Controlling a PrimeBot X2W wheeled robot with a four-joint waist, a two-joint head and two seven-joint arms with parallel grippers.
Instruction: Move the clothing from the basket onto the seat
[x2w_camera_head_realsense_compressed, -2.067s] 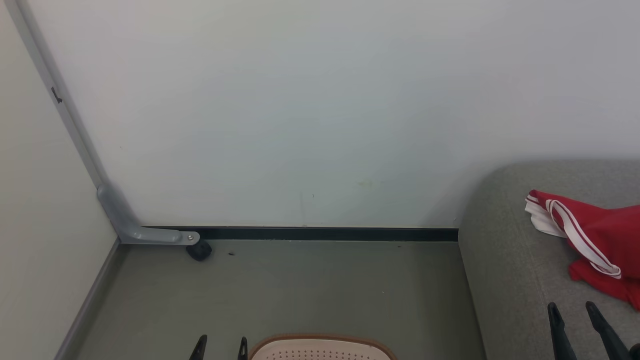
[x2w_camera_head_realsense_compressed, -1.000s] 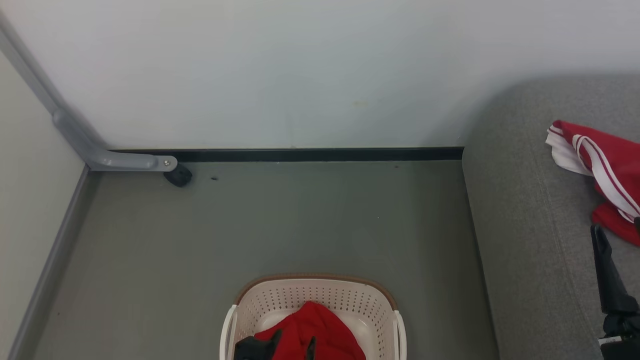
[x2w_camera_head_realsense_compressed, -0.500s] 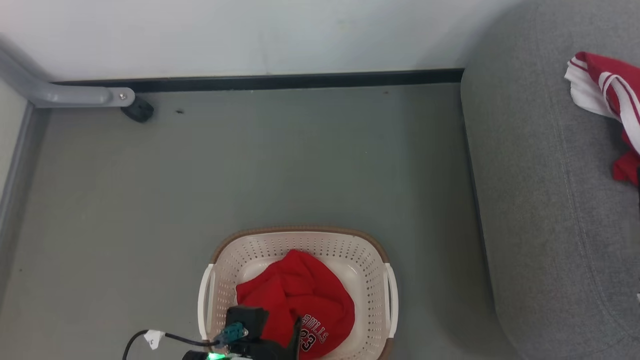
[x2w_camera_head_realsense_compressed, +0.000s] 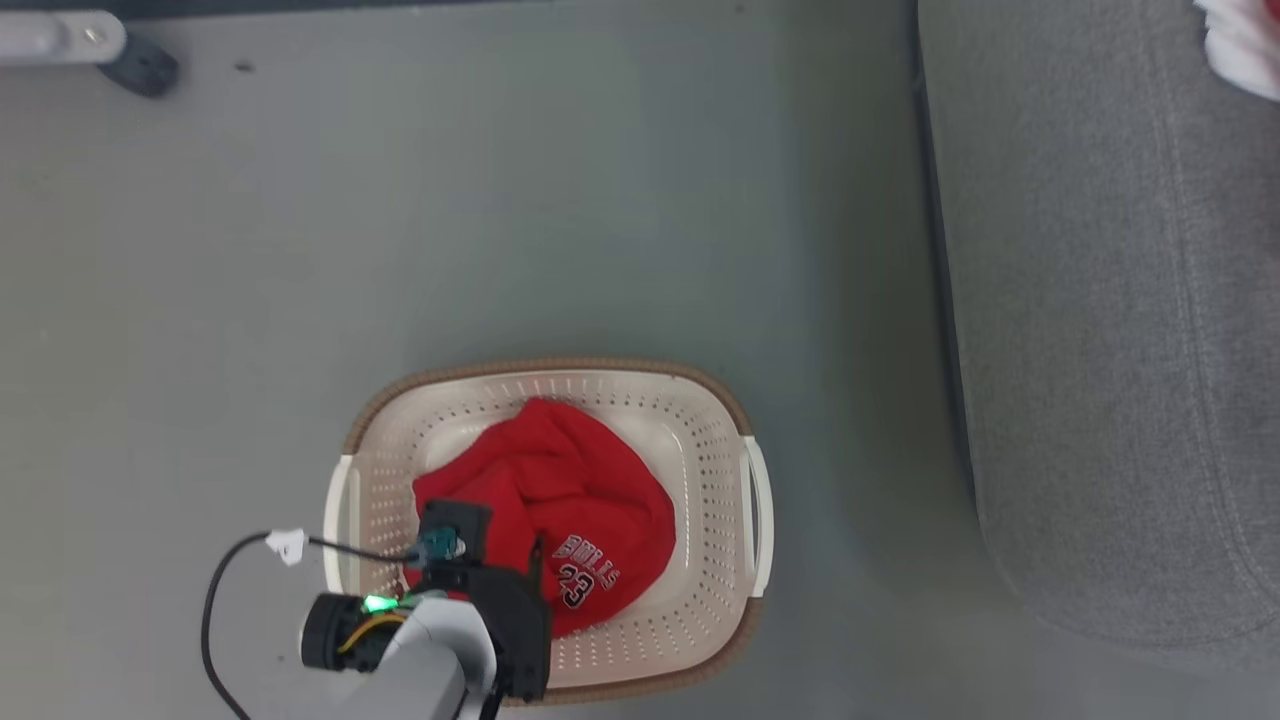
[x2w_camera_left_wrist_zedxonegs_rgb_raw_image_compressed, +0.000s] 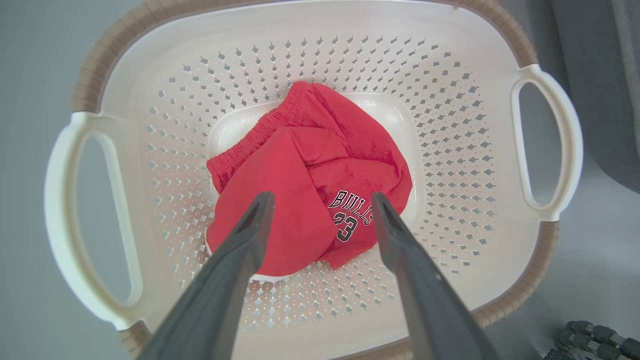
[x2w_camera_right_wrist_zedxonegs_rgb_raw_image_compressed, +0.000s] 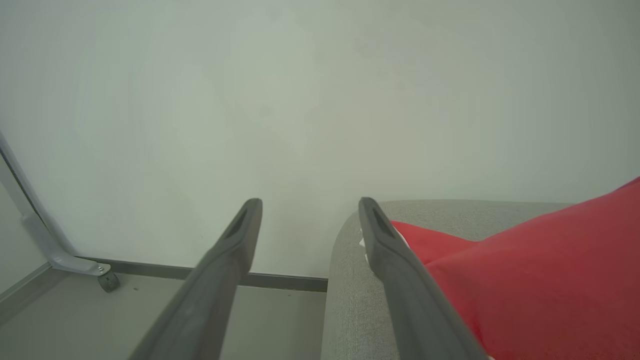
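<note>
Clothing (x2w_camera_left_wrist_zedxonegs_rgb_raw_image_compressed: 310, 165) in the basket (x2w_camera_left_wrist_zedxonegs_rgb_raw_image_compressed: 450, 150) sits partly behind my spread left claw (x2w_camera_left_wrist_zedxonegs_rgb_raw_image_compressed: 321, 196) — "BULLS 23" reads clearly; right claw (x2w_camera_right_wrist_zedxonegs_rgb_raw_image_compressed: 309, 200) spread, empty.

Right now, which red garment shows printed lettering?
The shorts in the basket, printed BULLS 23, under the left claw; the garment on the seat shows none.

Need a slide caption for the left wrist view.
Left gripper, jaws open, poised over the red clothing bunched in the basket.

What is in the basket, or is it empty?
Not empty: one crumpled red garment lies on the floor of the basket, its lettering facing up.
</note>
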